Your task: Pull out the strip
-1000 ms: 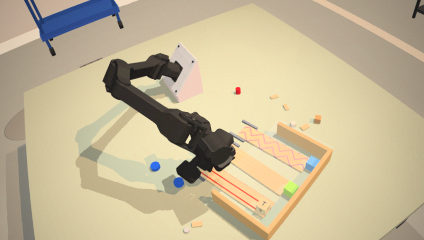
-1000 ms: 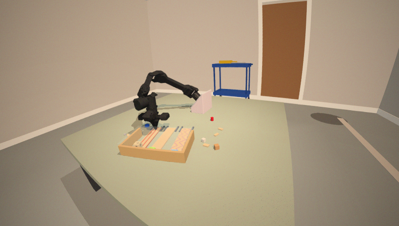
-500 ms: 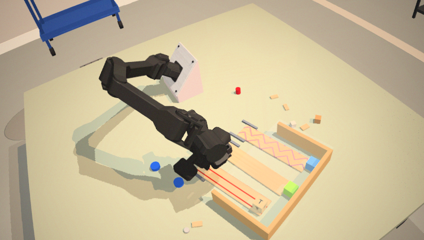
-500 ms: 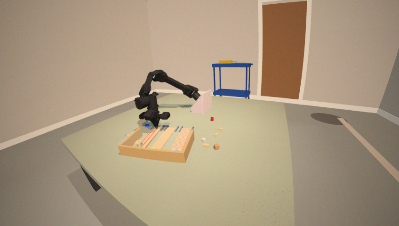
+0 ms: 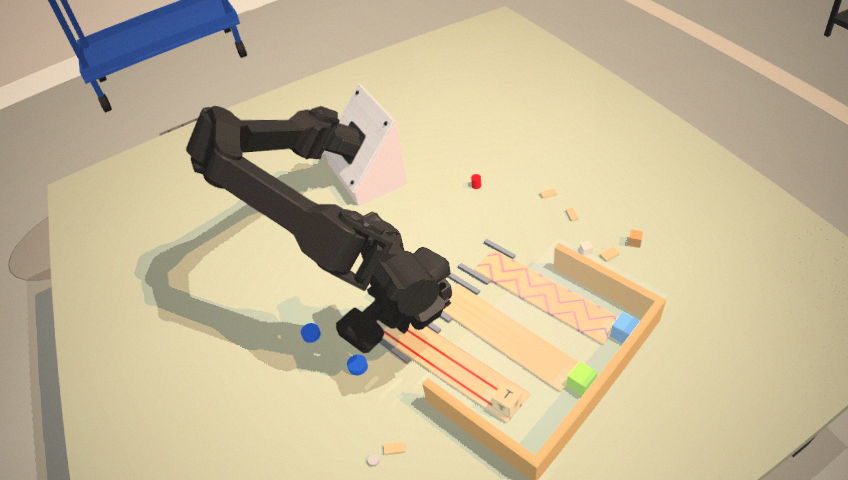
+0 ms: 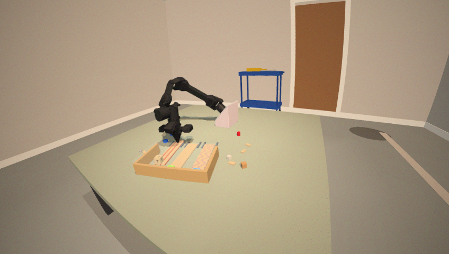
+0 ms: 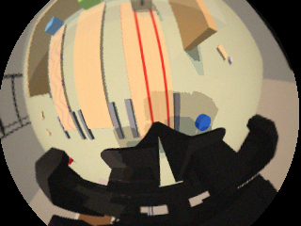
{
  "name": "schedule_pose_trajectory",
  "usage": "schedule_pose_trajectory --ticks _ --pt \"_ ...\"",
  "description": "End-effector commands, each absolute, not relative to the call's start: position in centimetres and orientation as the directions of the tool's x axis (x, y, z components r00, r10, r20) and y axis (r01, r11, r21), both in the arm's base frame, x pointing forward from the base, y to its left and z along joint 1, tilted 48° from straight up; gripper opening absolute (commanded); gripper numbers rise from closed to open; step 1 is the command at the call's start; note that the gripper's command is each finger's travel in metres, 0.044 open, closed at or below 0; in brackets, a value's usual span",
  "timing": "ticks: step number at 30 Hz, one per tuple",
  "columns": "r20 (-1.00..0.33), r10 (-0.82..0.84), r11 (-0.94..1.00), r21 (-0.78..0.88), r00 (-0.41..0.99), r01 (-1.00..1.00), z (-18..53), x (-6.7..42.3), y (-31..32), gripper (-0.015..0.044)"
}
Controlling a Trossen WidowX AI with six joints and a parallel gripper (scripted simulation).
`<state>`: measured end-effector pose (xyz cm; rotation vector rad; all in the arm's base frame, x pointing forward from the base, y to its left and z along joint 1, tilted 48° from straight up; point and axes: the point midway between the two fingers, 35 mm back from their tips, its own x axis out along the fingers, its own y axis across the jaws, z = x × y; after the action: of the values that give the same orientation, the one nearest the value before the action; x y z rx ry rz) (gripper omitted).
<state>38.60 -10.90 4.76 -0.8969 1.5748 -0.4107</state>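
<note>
Top view: the strip-pulling step is judged in hand. The hand (image 5: 380, 333) is set at the outer end of the red-lined strip (image 5: 452, 364), which runs lengthwise into the tray (image 5: 595, 410); the cube (image 5: 504, 403) sits on its inner end.

Wrist view: the fingers are closed on the strip's outer end. A straight drag away from the tray is called for next.
</note>
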Motion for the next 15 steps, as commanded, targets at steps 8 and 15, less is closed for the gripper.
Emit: schedule_pose_trajectory --ticks 8,15 --pt "-0.672 -0.74 0.639 -0.7 -0.007 -0.32 4.8 36.4 -11.9 0.0" --pt "-0.672 -0.74 0.639 -0.7 -0.007 -0.32 5.0 35.4 -12.1 0.0"
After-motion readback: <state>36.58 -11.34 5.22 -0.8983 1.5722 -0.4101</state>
